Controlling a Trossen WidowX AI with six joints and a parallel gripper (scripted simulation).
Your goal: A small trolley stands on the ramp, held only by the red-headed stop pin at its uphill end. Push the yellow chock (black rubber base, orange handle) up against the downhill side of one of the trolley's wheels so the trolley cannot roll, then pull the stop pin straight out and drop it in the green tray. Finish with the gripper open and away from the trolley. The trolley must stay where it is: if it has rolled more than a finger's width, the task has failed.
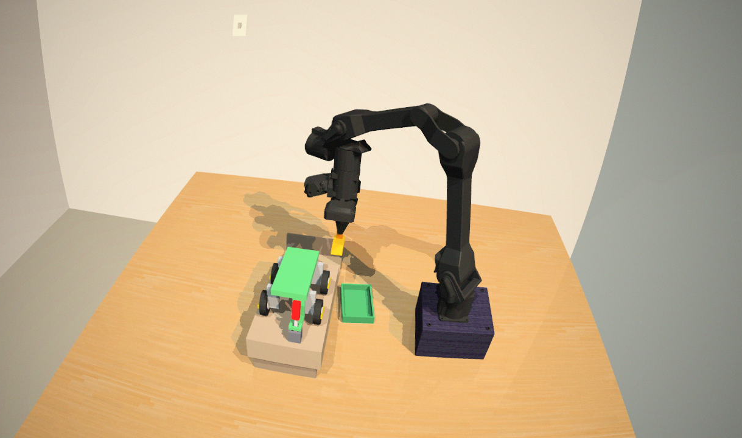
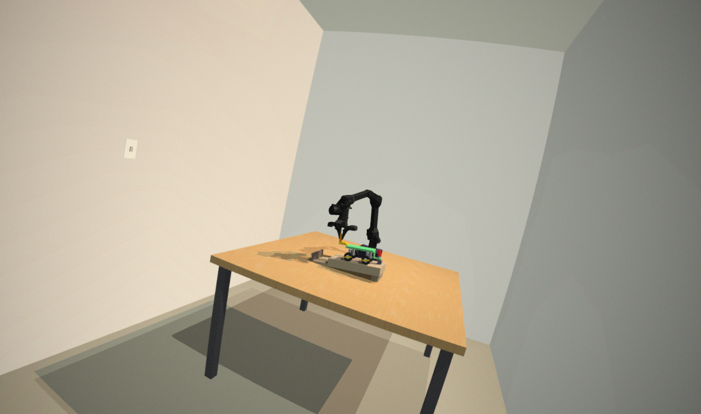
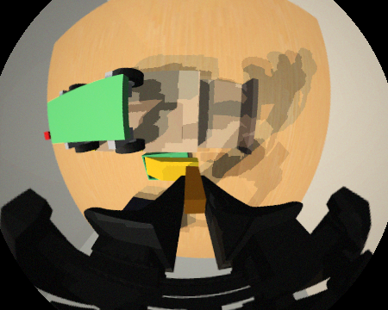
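1. The jaws are clenched on the orange handle (image 1: 339,236) (image 2: 340,236) (image 3: 195,189) of the chock (image 1: 337,246) (image 2: 343,242) (image 3: 170,169).
2. Chock hangs in the air below the arm (image 1: 389,117) (image 2: 374,216), clear of the trolley's wheels. Wrist view has it overlapping part of the tray (image 1: 357,302) (image 3: 167,154) (only a line of sight; the tray sits well beneath).
3. Trolley (image 1: 297,269) (image 2: 360,248) (image 3: 88,112) stands on the ramp (image 1: 286,356) (image 2: 353,269) (image 3: 190,112), green top uppermost, no chock against its wheels.
4. Pin (image 1: 296,310) (image 2: 379,253) (image 3: 46,135) stands at the uphill end, red head showing. Whether it touches the trolley, cannot tell.
5. Upright board (image 1: 308,243) (image 2: 317,254) (image 3: 248,116) closes off the downhill end.
6. Tray rests on the worktop (image 1: 171,326) (image 2: 291,267) (image 3: 181,34), just beside the ramp; no pin in it.
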